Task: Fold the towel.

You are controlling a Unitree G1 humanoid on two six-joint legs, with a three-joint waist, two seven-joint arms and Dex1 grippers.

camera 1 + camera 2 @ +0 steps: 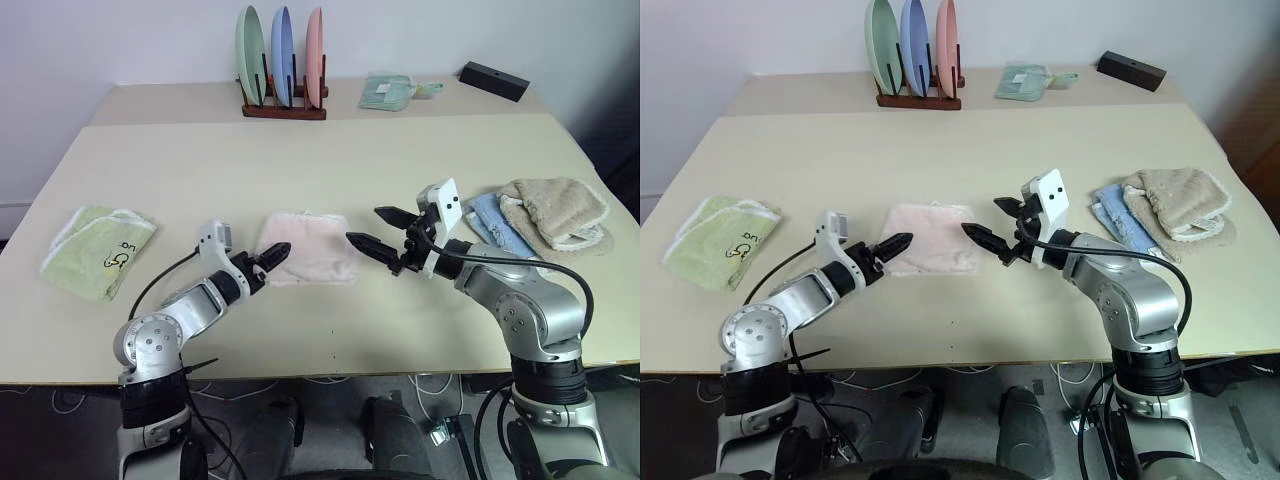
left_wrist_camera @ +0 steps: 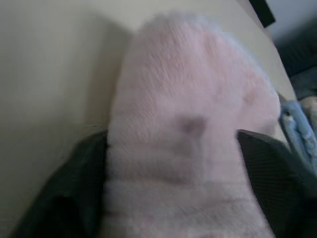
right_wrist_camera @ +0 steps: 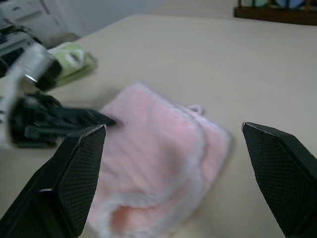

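The left gripper (image 1: 902, 243) is touching the near-left edge of the pink towel (image 1: 931, 251); its grip is unclear. The right gripper (image 1: 992, 225) is hovering spread wide beside the towel, folded mid-worktop (image 1: 1040, 140), probably tidying it.

A dark printed logo is seen on the light green towel (image 1: 100, 249), but its characters cannot be read with certainty.

one pink towel (image 1: 308, 248), three plates (image 1: 283, 43), one green towel (image 1: 98, 250).
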